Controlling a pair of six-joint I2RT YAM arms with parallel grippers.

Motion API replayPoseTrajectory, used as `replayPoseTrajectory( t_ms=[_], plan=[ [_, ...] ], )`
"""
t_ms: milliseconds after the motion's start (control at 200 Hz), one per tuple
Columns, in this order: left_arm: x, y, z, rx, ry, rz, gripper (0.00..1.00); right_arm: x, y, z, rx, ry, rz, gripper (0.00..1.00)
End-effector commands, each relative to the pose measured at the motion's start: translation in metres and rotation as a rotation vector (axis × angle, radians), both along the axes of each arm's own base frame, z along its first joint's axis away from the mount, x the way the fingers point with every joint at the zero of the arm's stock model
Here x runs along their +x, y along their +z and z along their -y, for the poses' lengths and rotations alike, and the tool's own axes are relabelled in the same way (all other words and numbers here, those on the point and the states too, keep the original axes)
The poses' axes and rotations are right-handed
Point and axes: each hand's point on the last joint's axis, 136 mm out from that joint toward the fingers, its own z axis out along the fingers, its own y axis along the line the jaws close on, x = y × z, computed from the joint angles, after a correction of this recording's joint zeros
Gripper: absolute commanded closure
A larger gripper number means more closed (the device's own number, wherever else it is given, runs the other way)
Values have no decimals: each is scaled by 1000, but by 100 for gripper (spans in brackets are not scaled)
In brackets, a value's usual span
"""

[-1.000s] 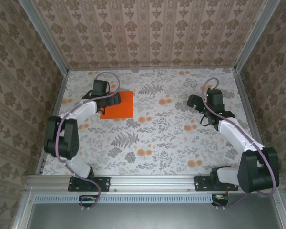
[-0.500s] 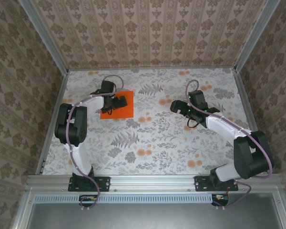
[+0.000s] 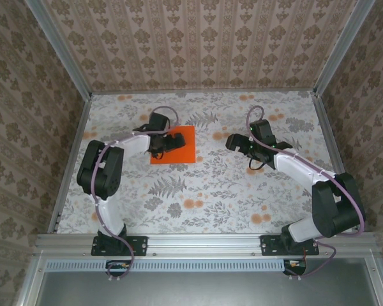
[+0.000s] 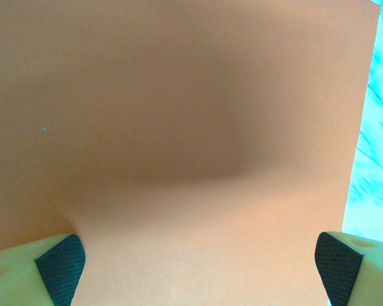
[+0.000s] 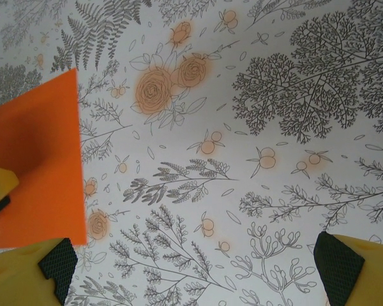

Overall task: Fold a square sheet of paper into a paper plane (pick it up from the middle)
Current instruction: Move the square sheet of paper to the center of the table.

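The big table point(image 3: 204, 191) has flowers and leaves printed all over it. The square sheet of paper point(image 3: 186, 153) lies flat on it, bright orange, a bit left of the middle and toward the far side. The left gripper point(image 3: 168, 141) hangs low right over the sheet with its two fingers point(image 4: 60, 268) spread wide, and I cannot tell if it touches the paper; the right gripper point(image 3: 233, 144) is spread wide too, holds nothing, and sits over the bare table just to the right of the sheet.
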Motion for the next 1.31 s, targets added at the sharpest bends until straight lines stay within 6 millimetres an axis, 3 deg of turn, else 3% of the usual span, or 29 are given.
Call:
replayPoseTrajectory(
  t_ms=[0,60,125,270,285,370,480,615,700,835,1030,1155,1300],
  plan=[
    [-48,5,44,-160,-48,-137,3,-3,-7,-4,-10,-31,-49,0],
    [-50,21,56,-225,-68,-130,3,-5,-11,-10,-15,-25,-67,5],
    [-44,41,55,-256,-64,-101,3,-6,-15,-22,-11,-8,-85,9],
    [-28,72,27,-244,-18,-25,1,-5,-21,-68,21,55,-122,23],
    [-20,74,13,-239,14,-16,1,-6,-21,-76,27,68,-125,25],
    [-12,79,-26,-197,87,8,0,-5,-23,-122,62,137,-127,35],
    [-11,80,-72,-175,172,23,0,-5,-30,-179,62,221,-154,37],
    [-19,81,-119,-135,244,29,0,-1,-47,-226,55,274,-184,37],
    [-25,82,-140,-123,279,32,0,1,-60,-244,26,303,-208,37],
    [-33,81,-161,-115,315,33,0,0,-80,-249,-21,320,-247,36],
    [-37,74,-172,-109,330,25,0,-25,-100,-222,-111,335,-316,35],
    [-35,69,-171,-115,327,17,0,-62,-116,-192,-175,387,-402,35],
    [-34,61,-168,-127,322,3,0,-126,-127,-140,-263,469,-519,34]
  ],
)
